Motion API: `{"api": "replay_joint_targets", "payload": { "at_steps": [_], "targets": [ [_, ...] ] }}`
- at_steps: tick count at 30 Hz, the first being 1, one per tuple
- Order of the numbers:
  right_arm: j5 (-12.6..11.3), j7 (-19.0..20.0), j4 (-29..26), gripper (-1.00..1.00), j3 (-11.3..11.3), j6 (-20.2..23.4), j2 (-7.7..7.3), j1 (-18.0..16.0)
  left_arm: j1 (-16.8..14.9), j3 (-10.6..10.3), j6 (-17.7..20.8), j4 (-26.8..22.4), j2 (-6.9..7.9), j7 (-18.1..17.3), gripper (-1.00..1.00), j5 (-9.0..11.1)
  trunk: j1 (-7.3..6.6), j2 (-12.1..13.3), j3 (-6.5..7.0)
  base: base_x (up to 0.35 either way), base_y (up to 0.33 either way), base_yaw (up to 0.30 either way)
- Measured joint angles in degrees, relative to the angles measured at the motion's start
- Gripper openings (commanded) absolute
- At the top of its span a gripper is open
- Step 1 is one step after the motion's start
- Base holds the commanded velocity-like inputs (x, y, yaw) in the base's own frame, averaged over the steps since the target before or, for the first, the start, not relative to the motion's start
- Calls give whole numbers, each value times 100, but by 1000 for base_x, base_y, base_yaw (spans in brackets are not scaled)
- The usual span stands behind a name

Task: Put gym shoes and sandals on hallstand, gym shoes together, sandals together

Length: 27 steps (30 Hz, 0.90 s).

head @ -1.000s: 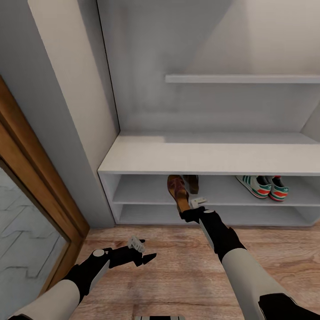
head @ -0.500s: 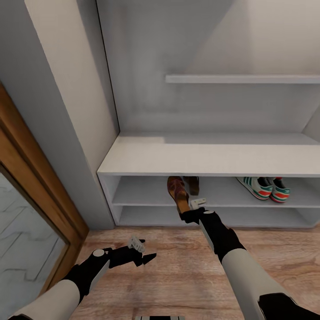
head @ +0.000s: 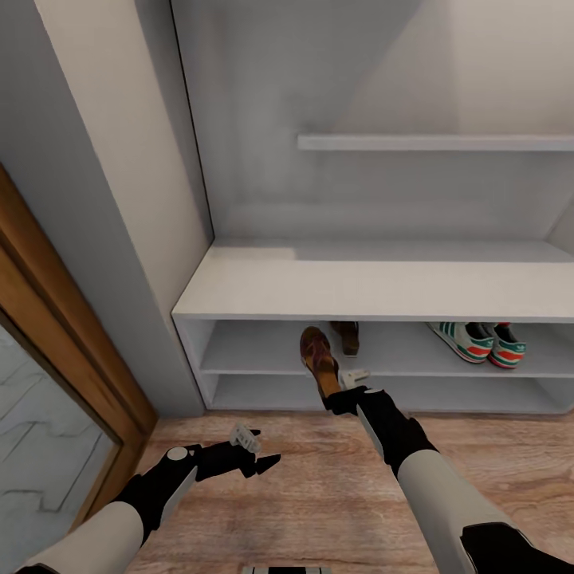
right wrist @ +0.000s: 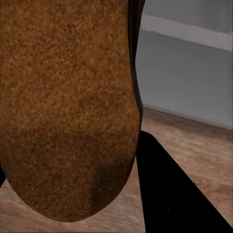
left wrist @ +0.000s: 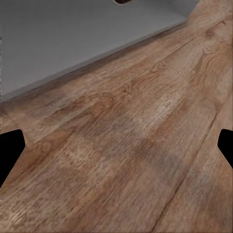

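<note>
My right gripper [head: 336,396] is shut on the heel of a reddish-brown sandal [head: 317,359], holding it tilted in front of the hallstand's upper low opening. Its tan cork sole [right wrist: 68,107] crowds the right wrist view. The other sandal [head: 346,336] lies on that same shelf just behind, partly hidden. Both white gym shoes [head: 478,342] with green stripes sit side by side at the right end of that shelf. The white hallstand [head: 359,279] stands ahead. My left gripper [head: 263,461] hangs open over the wood floor [left wrist: 126,155], holding nothing.
A grey wall [head: 104,191] and a wood door frame [head: 56,319] close off the left side. A wall shelf [head: 430,142] juts out above the bench top. The lower shelf opening [head: 271,392] sits just above the floor.
The view has shifted slightly, so the rack sits a little lower in the picture. The held sandal and my right gripper moved back a little from the shelf. The left arm has stayed put.
</note>
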Motion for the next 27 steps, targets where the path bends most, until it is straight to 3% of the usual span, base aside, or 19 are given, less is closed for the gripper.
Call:
{"api": "replay_joint_targets", "payload": {
  "at_steps": [13,27],
  "targets": [
    [2,-1,-9,-100,-1,0,-4,0,0,0,0,0,-36,4,100,0,-1,0,0,318,0,0],
    [0,-3,-23,-100,8,0,-1,0,0,0,0,0,-36,3,100,0,2,0,0,85,15,0]
  ]
}}
